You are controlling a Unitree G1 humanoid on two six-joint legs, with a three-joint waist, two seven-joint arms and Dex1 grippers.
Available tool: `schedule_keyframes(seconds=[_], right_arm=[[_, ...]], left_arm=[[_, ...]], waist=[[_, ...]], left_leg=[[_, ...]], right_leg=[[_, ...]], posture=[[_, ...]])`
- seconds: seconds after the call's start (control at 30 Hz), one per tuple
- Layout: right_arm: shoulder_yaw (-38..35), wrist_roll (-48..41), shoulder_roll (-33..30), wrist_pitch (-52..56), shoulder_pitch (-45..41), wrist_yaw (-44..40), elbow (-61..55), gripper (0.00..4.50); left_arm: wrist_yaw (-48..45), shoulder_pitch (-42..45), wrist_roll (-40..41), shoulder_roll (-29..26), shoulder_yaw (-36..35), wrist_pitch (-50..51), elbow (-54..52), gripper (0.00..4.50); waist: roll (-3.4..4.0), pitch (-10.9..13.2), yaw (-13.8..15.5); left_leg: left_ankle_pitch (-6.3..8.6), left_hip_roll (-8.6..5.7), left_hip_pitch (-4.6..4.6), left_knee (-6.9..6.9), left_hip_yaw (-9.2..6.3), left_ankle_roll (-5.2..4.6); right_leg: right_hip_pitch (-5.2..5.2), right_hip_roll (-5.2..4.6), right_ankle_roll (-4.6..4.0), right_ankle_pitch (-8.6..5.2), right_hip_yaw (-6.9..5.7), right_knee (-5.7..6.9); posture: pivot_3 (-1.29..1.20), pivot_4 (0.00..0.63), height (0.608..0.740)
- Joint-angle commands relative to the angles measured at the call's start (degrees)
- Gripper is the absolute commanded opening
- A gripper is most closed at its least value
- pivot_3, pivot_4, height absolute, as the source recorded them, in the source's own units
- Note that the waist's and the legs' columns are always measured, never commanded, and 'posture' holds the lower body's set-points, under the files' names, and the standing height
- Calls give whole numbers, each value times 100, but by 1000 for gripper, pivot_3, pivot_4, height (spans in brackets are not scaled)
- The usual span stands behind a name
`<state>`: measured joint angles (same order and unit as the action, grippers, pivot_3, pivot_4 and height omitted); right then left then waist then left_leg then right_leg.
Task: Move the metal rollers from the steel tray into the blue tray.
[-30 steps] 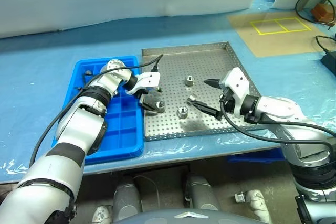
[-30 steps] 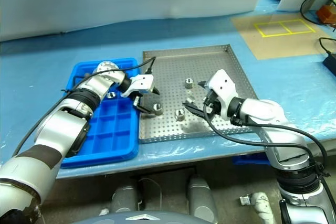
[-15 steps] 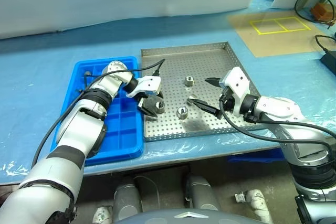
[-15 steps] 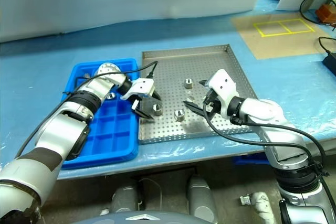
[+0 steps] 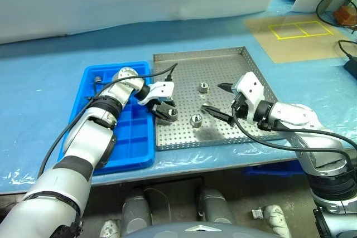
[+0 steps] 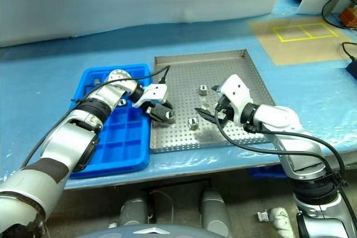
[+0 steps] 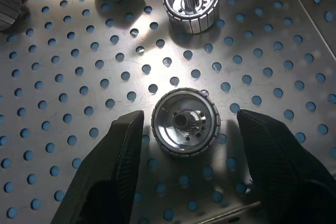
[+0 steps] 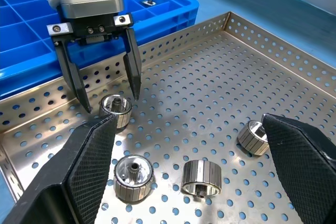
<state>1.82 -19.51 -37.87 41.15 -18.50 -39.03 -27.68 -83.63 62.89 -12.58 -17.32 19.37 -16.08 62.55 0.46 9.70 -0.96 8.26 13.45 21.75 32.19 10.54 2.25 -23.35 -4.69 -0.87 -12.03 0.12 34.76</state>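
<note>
The steel tray point(image 5: 223, 59) lies in the middle of the table, with the blue tray point(image 5: 120, 137) against its left side. Several metal rollers rest on the perforated steel. My left gripper point(image 5: 167, 114) points down at the tray's left part, straddling one upright roller point(image 7: 185, 121). Small gaps show between that roller and both fingers point(image 7: 113, 166), so the gripper is open. Two more rollers point(image 5: 203, 87) point(image 5: 196, 119) sit further right. My right gripper point(image 5: 212, 97) hovers wide open over the tray's right half, holding nothing, with a roller point(image 8: 201, 178) below it.
A small metal piece point(image 8: 148, 2) lies in a back compartment of the blue tray. At the back right, a brown board carries a yellow taped rectangle point(image 5: 295, 28), with black cables point(image 5: 334, 4) beyond it. The table's front edge runs just below both trays.
My left gripper's fingers have drawn in from wide open to part open around the roller. Both arms have stayed in place, and the right gripper is unchanged.
</note>
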Motion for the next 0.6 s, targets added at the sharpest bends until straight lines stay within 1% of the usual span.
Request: schedule_keyframes(seconds=[0.03,0.17,0.3,0.43,0.53,0.6], right_arm=[[-15,24,22,-146,-121,30,-46,4500],[6,44,40,-176,-112,34,-31,4500],[35,77,54,-206,-109,38,-13,4500],[45,93,69,-223,-115,59,-4,4500],[49,95,80,-228,-103,78,-14,4500],[51,101,90,-234,-82,93,-26,4500]], left_arm=[[-20,-299,-117,161,168,186,174,2964],[26,-361,-186,281,242,339,193,2964],[356,-333,-334,399,304,303,286,2964],[370,-243,-377,455,306,333,275,2964],[338,-166,-436,419,339,281,233,2964],[229,-108,-496,333,416,167,190,2964]], waist=[[3,-4,0],[14,-16,-1],[25,-44,2],[24,-59,0],[21,-58,-17],[-6,-42,-87]], left_leg=[[3,-3,0,-1,0,-4],[12,-36,0,-7,0,-19],[27,-68,0,-5,0,-44],[33,-77,-1,0,0,-54],[32,-77,-1,1,-1,-54],[32,-73,15,1,-2,-53]], right_leg=[[3,-3,1,0,0,-4],[5,-40,11,-7,-1,-6],[19,-68,29,-18,3,-15],[32,-76,70,-42,4,-23],[31,-75,73,-43,7,-24],[13,-71,75,-44,7,-23]], posture=[[-544,150,740],[-541,150,740],[-540,150,740],[-543,150,740],[-545,150,740],[-543,150,740]])
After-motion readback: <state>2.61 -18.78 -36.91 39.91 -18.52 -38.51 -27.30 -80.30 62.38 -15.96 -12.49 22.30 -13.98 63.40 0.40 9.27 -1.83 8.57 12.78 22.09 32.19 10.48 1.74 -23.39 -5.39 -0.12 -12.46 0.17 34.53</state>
